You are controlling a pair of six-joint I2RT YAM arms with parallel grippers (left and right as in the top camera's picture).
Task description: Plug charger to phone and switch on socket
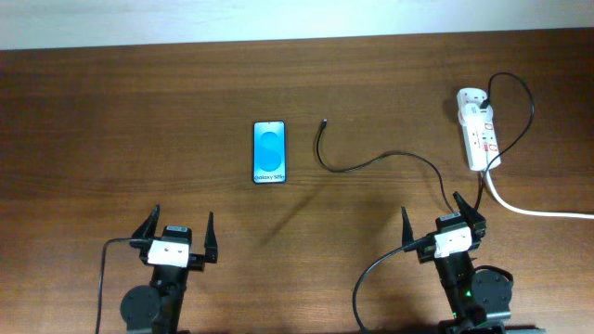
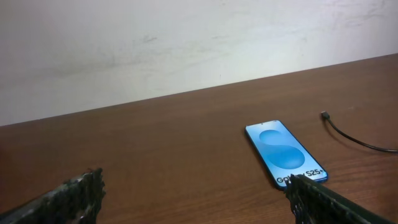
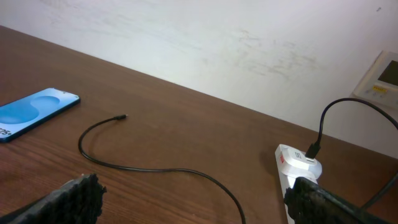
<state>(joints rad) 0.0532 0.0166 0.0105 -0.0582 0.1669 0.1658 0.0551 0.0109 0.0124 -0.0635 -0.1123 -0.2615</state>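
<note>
The phone (image 1: 269, 152) lies flat mid-table, blue screen up, also in the left wrist view (image 2: 285, 152) and at the left edge of the right wrist view (image 3: 34, 112). The charger (image 1: 371, 162) is a thin black cable curling from its free connector tip (image 1: 324, 122) toward the right; its tip (image 3: 122, 117) rests on bare wood. The socket (image 1: 478, 130) is a white power strip at the far right, with a black plug in its far end (image 3: 298, 160). My left gripper (image 1: 176, 237) stands open near the front edge, below the phone. My right gripper (image 1: 444, 225) is open too, nothing between its fingers.
A thick white cord (image 1: 538, 210) runs from the socket to the right edge. A black lead loops above the socket (image 1: 520, 88). A pale wall (image 2: 186, 43) backs the table's far edge. A wall plate (image 3: 382, 78) shows at the right.
</note>
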